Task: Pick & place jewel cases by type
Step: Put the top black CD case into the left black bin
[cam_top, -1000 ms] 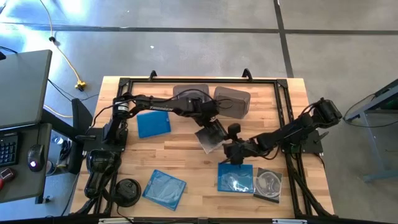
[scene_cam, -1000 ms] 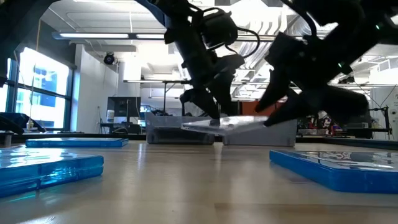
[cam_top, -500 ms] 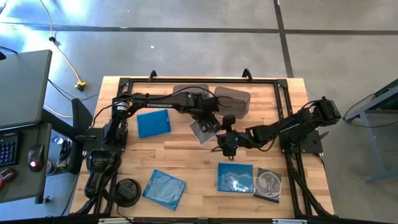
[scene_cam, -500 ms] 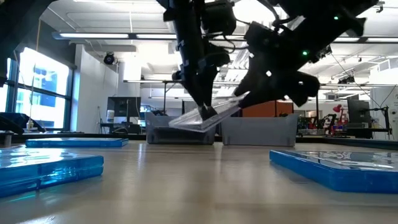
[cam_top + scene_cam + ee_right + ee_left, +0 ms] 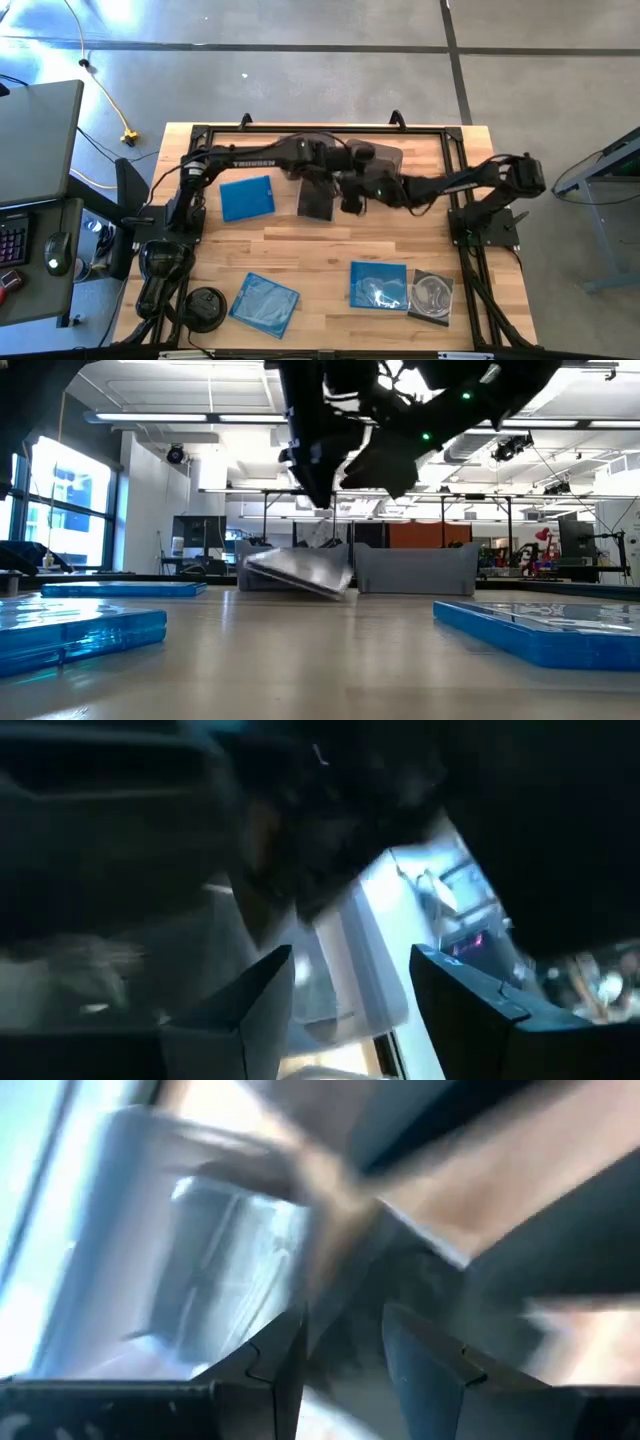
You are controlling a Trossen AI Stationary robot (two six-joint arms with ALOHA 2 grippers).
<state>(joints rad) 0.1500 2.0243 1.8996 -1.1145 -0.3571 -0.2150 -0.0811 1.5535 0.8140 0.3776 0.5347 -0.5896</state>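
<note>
A dark grey jewel case (image 5: 317,200) is tilted below my left gripper (image 5: 322,178), just in front of the left smoky bin (image 5: 308,150). In the low view the case (image 5: 300,570) slopes down to the right under the gripper (image 5: 322,510). My right gripper (image 5: 350,200) is open and stands close beside the case's right edge; whether it touches, I cannot tell. Blue cases lie flat at the left (image 5: 247,197), near left (image 5: 265,303) and near right (image 5: 378,283). A clear case with a silver disc (image 5: 432,295) lies beside the last. My left gripper is part open above the dark case, with nothing between the two fingers (image 5: 285,1365), which come from above pointing down. The case is tilted below them, its lower corner (image 5: 343,590) close to the table; whether it rests there, I cannot tell.
A second smoky bin (image 5: 375,160) stands right of the first, along the far edge. A round black object (image 5: 205,305) sits at the near left corner. Bare wood (image 5: 300,250) lies across the table's middle. A black frame rail (image 5: 460,200) runs along the right side.
My left gripper has carried the dark case toward the far edge, up to the left bin. The case has tipped from nearly level to sloping. My right gripper has followed it, moving toward the far edge and left, staying beside the case.
</note>
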